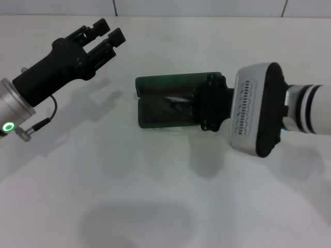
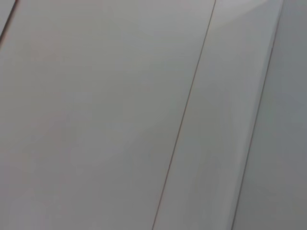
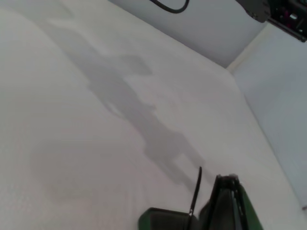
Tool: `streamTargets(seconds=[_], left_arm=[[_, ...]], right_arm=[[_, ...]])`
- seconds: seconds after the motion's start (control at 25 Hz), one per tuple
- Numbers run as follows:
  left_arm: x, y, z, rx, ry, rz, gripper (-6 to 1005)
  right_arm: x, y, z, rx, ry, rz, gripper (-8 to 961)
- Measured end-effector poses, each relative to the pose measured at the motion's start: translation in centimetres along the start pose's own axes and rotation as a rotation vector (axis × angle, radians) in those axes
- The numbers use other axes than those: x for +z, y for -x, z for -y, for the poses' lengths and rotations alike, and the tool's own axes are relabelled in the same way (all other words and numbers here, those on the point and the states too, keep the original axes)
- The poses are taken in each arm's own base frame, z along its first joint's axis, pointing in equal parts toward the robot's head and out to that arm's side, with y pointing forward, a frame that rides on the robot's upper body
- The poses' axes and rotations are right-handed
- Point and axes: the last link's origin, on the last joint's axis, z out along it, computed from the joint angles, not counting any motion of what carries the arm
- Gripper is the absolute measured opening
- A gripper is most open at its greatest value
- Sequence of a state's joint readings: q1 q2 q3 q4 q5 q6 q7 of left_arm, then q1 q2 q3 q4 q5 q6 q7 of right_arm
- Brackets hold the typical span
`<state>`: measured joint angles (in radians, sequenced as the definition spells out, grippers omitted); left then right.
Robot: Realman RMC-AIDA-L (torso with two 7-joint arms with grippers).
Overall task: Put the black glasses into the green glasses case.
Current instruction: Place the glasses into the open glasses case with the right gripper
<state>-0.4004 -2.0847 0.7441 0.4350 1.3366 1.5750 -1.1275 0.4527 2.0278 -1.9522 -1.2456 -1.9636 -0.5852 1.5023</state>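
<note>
White and bare-looking, the bench [image 1: 155, 206] carries the work near its middle, a little toward the far edge. The right arm reaches in from the right edge, its bulky silver-and-black wrist lying level, and the right gripper [image 1: 209, 103] sits over the right end of the green glasses case [image 1: 165, 103]; that gripper is clenched. The left arm hangs above the far-left part of the bench, well apart from the case, with the left gripper [image 1: 106, 36] released, its two black fingers parted and aimed toward the far edge. The case lies open, its long axis running left to right, parallel to the far edge, lid half toward the far edge and tray half toward the near edge. Above it a thin dark frame, the black glasses [image 1: 176, 101], is held in the right gripper along the same left-right axis. In the right wrist view a slim black temple arm [image 3: 195, 196] stands up beside the case's green edge.
</note>
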Motion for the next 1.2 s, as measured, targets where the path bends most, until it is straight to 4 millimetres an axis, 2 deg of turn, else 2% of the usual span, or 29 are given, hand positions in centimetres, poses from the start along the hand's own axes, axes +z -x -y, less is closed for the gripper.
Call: streamTargets(seconds=[0.36,1.12,1.2], left_arm=[[0.6,-0.2,0.2,-0.012,0.003,0.006,561],[2.5,0.1,-0.1,-0.019,0.042,0.033,561],[2.5,0.2,-0.1,-0.020,0.042,0.034,561]], right_arm=[[0.9,-0.5,-0.6,-0.072,-0.117,-0.043,43],[1.9,-1.4,-1.9,-0.171,-0.216,-0.086,52],[2.0,-1.2,-2.1,-0.176,-0.222,-0.080,95]])
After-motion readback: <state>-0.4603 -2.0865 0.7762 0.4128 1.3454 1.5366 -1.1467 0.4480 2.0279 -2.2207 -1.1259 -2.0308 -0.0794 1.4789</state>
